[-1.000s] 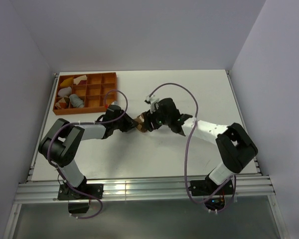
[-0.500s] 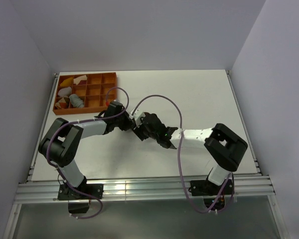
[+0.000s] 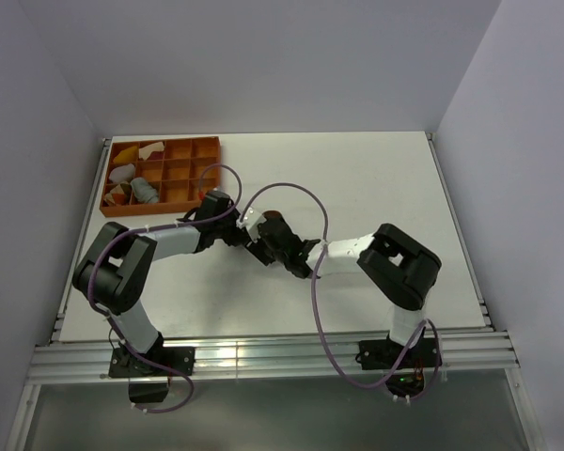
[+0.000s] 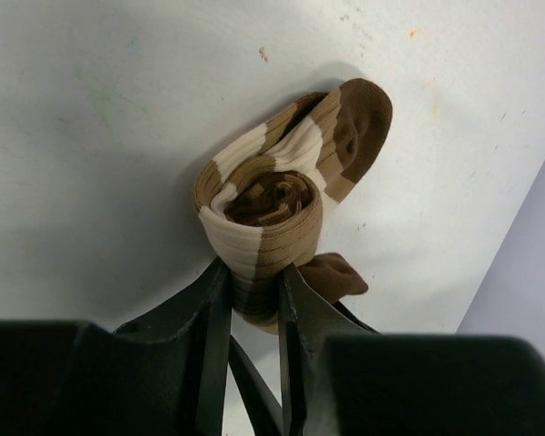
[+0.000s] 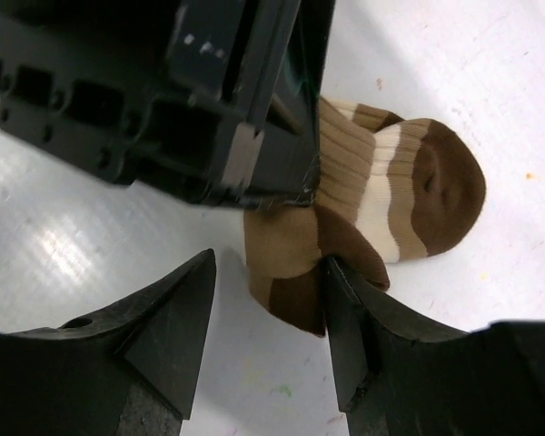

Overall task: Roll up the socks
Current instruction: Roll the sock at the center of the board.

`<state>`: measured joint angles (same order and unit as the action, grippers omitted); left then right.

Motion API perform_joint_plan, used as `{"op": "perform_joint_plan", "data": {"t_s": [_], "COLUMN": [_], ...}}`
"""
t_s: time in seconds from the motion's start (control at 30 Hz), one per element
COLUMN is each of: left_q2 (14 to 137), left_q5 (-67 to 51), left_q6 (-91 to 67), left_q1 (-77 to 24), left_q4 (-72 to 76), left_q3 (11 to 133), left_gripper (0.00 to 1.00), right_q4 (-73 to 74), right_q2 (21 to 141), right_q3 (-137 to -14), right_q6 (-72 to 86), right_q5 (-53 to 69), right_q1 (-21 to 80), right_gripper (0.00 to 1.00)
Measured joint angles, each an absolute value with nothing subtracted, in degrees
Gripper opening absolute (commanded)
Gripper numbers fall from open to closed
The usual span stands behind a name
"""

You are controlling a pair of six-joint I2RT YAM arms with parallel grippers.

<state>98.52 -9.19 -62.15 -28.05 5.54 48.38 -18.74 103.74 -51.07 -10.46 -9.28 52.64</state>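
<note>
The brown sock with white stripes [image 4: 282, 195] lies on the white table, wound into a roll. My left gripper [image 4: 252, 289] is shut on the near end of the roll. A loose brown end [image 5: 295, 263] sticks out below it. My right gripper [image 5: 268, 313] is open around that loose end, which touches one finger [image 5: 350, 327]. In the top view the left gripper [image 3: 245, 240] and the right gripper [image 3: 267, 248] meet at mid-table and hide the sock. The grey sock [image 3: 143, 191] lies in the orange tray.
An orange compartment tray [image 3: 183, 150] stands at the back left with yellow and white cloth pieces [image 3: 122, 174] in its left cells. The left gripper's black body [image 5: 209, 91] fills the top of the right wrist view. A purple cable [image 3: 282, 188] loops over the table.
My right gripper has swung left and nearer, from beside the sock to close against the left gripper, covering the sock in the top view. The left arm has barely moved.
</note>
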Motion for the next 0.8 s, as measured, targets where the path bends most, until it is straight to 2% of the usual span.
{"op": "perform_joint_plan", "data": {"t_s": [0.13, 0.23, 0.27, 0.33, 0.37, 0.43, 0.53, 0.67, 0.7, 0.73, 0.77, 0.8], "left_q2": [98.52, 98.52, 98.52, 98.52, 98.54, 98.54, 98.52, 98.43, 98.3, 97.97, 97.56, 97.06], "left_q5": [-9.19, -9.26, -9.43, -9.58, -9.61, -9.56, -9.87, -11.07, -11.42, -11.97, -12.49, -12.91], "left_q6": [-62.15, -62.13, -62.11, -62.06, -62.08, -61.93, -61.78, -61.34, -61.25, -61.12, -60.88, -60.49], "left_q1": [-27.4, -27.27, -27.16, -26.81, -26.55, -25.96, -25.43, -24.73, -24.45, -23.97, -23.53, -23.07], "left_q4": [5.89, 6.24, 6.33, 6.59, 6.94, 7.77, 8.36, 8.78, 8.84, 8.84, 8.58, 8.27], "left_q3": [48.34, 48.12, 48.05, 47.9, 47.81, 47.57, 47.16, 46.74, 46.54, 46.15, 45.74, 45.23], "left_gripper": [0.0, 0.0, 0.0, 0.0, 0.0, 0.0, 0.0, 0.18, 0.32, 0.38, 0.49, 0.52], "right_q4": [-19.51, -19.05, -18.68, -17.72, -17.04, -15.81, -13.96, -11.05, -10.68, -10.35, -9.98, -9.61], "right_q2": [106.41, 107.37, 107.83, 108.81, 109.32, 110.04, 110.24, 110.24, 110.24, 110.17, 110.15, 110.13], "right_q3": [-53.3, -54.48, -55.18, -56.75, -57.78, -59.37, -60.55, -62.0, -62.22, -62.39, -62.61, -62.83], "right_q6": [-11.07, -11.49, -11.66, -11.92, -11.99, -12.32, -12.86, -13.41, -13.5, -13.58, -13.67, -13.69], "right_q5": [-10.92, -11.44, -11.66, -12.19, -12.12, -11.7, -10.76, -8.73, -7.92, -6.94, -5.96, -4.93], "right_q1": [52.62, 52.6, 52.53, 52.23, 52.05, 51.86, 51.62, 50.96, 50.76, 50.57, 50.41, 50.3], "right_gripper": [0.58, 0.52, 0.45, 0.37, 0.26, 0.12, 0.03, 0.0, 0.0, 0.0, 0.0, 0.0]}}
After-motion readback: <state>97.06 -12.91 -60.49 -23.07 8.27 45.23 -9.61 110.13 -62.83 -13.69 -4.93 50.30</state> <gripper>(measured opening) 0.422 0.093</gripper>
